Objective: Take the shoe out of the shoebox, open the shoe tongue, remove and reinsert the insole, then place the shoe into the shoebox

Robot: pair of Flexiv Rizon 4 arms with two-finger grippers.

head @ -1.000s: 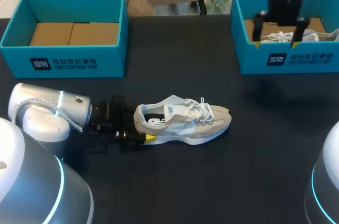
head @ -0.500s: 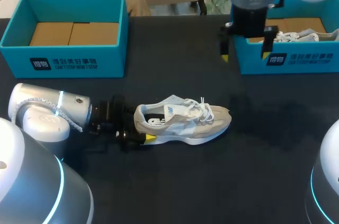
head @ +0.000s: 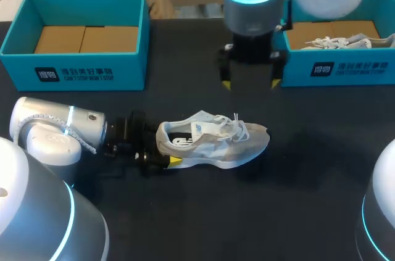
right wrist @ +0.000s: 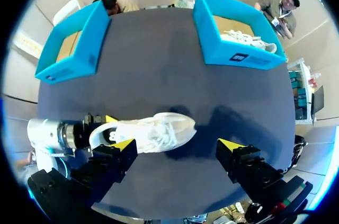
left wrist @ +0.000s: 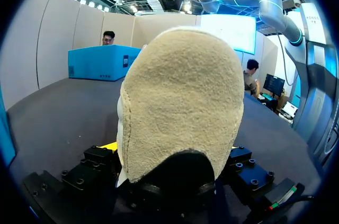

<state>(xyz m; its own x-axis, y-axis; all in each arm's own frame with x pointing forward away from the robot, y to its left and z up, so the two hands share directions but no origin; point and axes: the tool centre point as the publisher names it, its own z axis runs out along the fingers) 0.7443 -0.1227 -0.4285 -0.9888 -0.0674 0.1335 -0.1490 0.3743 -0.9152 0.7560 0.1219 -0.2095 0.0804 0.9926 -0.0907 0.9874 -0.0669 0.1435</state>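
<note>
— The dark counter (head: 278, 211) is carrying two teal boxes along its far edge and one shoe out in the open middle. Why is the shoe (head: 216, 140) sitting there and not in a box?

— I am working on it out here, where both arms can reach. My left pincer (head: 163, 145) is clamping the heel (left wrist: 180, 97) from two sides, low down near the counter. The toe is pointing toward my right.

— Why hold it by the heel?

— That is leaving the laces (head: 237, 126) and the mouth of the shoe uncovered. It is also bracing the shoe, so I judge it will not slide when something pulls at the tongue.

— And your other arm?

— My right pincer (head: 250, 82) is hanging above the counter, just behind the shoe and between the two boxes. Its fingers are standing wide apart and holding nothing. Through its own camera I am looking straight down on the shoe, which suits a descent onto the tongue.

— So the tongue is next?

— I am judging so. The shoe is already out, and the insole work is not yet done.

— Which box is it going back into?

— The right shoebox (head: 336, 70) is already holding a second shoe (head: 339, 42). The left shoebox (head: 80, 70) is showing only brown cardboard inside. Which one this shoe belongs in, I cannot tell.
</note>
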